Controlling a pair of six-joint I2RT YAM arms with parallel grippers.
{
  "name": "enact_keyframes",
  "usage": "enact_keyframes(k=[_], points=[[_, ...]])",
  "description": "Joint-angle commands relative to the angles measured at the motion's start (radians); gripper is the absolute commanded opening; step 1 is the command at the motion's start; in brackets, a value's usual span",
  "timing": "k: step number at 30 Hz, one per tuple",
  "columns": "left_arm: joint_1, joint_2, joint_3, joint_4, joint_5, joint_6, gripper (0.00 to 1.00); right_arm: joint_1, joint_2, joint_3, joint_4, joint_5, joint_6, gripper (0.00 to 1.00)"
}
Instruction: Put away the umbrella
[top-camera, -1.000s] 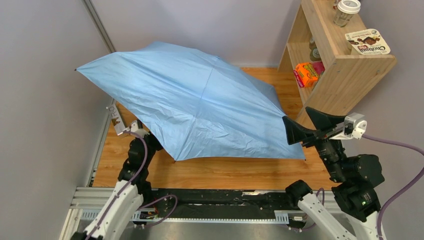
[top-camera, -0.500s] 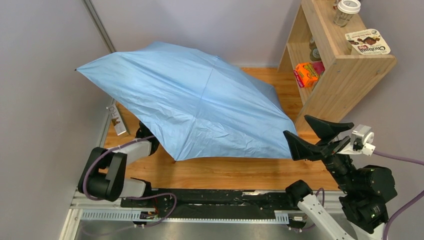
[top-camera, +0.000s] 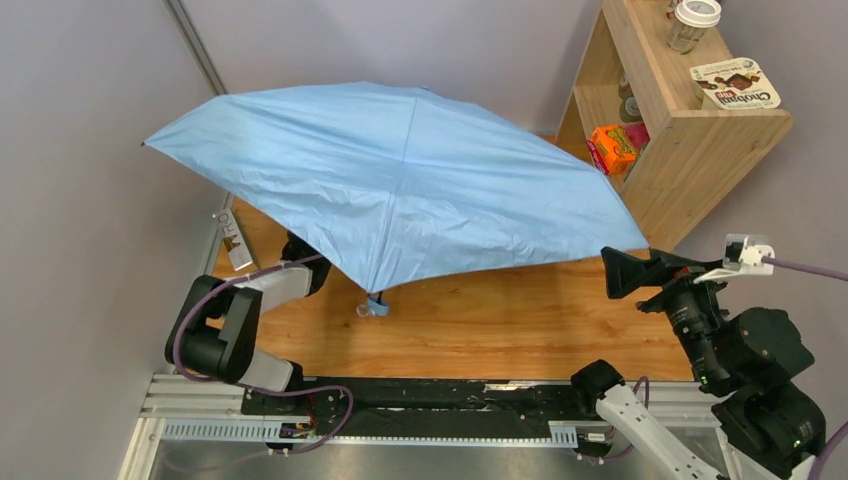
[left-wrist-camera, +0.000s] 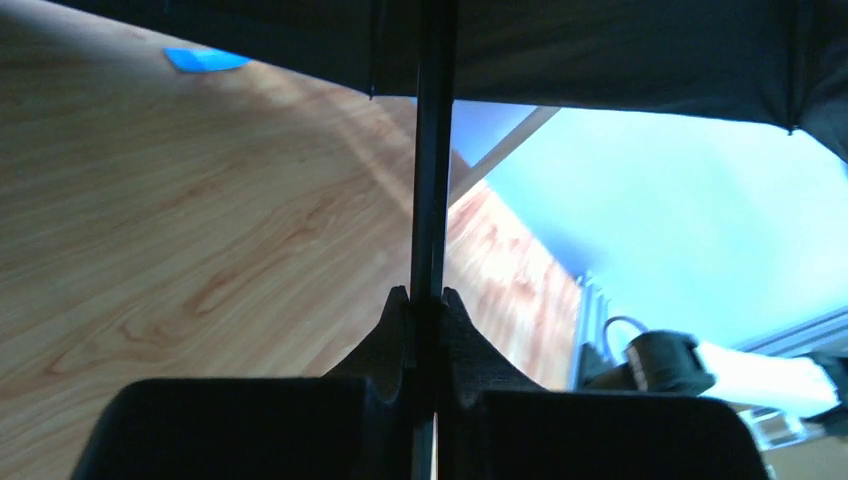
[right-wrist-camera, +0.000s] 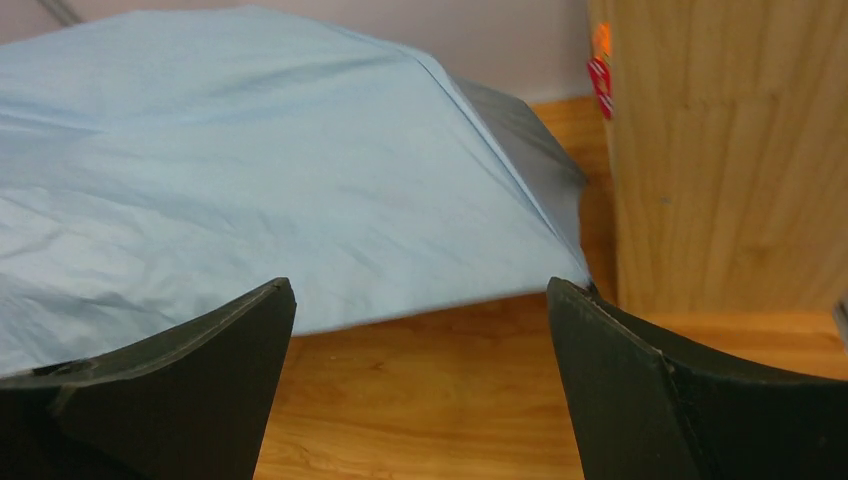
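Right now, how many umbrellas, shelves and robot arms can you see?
umbrella: 1
shelf: 1
arms: 2, left arm and right arm
total: 4

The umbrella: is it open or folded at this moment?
Open. The umbrella has its canopy spread wide above the table; the left pincer grips one thin dark rod under it.

Looked down from high behind the bases onto the umbrella (top-camera: 400, 190); from the wrists, peered close — left beneath its canopy, right level at its rim, shared overhead.
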Motion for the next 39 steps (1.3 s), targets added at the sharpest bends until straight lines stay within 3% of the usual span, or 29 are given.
enact_keyframes(k=[1, 2, 4, 6, 12, 15, 17, 20, 22, 26, 30, 32, 39], points=[[0.004, -0.18, 0.179, -0.237, -0.05, -0.153, 0.0, -0.005, 0.121, 0.132, -0.332, 0.282, 0.147, 1.0], [0.005, -0.223, 0.222, -0.441, -0.076, -0.158, 0.0, -0.005, 0.124, 0.132, -0.341, 0.289, 0.138, 1.0], [0.004, -0.264, 0.336, -0.669, -0.09, -0.133, 0.0, -0.005, 0.121, 0.107, -0.334, 0.296, 0.133, 1.0], [0.006, -0.297, 0.405, -0.777, -0.121, -0.171, 0.0, -0.005, 0.118, 0.067, -0.299, 0.241, 0.132, 1.0], [0.006, -0.36, 0.523, -0.911, -0.133, -0.28, 0.0, -0.004, 0.137, -0.07, 0.0, -0.164, 0.148, 1.0], [0.006, -0.392, 0.545, -0.917, -0.13, -0.323, 0.0, -0.004, 0.238, -0.13, 0.288, -0.429, 0.272, 1.0], [0.006, -0.418, 0.546, -0.936, -0.146, -0.33, 0.0, 0.005, 0.313, -0.185, 0.548, -0.535, 0.439, 0.98], [0.006, -0.465, 0.52, -0.916, -0.143, -0.357, 0.0, 0.079, 0.452, -0.182, 0.776, -0.49, 0.566, 0.9], [0.006, -0.488, 0.51, -0.909, -0.138, -0.365, 0.0, 0.171, 0.553, -0.119, 0.823, -0.366, 0.566, 0.9], [0.007, -0.533, 0.493, -0.909, -0.126, -0.371, 0.0, 0.311, 0.759, 0.005, 0.941, -0.263, 0.558, 0.91], [0.006, -0.567, 0.461, -0.885, -0.104, -0.392, 0.0, 0.325, 0.908, 0.089, 1.027, -0.286, 0.641, 0.87], [0.006, -0.576, 0.429, -0.784, -0.077, -0.434, 0.0, 0.325, 0.959, 0.1, 1.131, -0.3, 0.675, 0.83], [0.006, -0.605, 0.336, -0.584, -0.023, -0.553, 0.0, 0.312, 1.057, 0.204, 1.173, -0.246, 0.736, 0.69]])
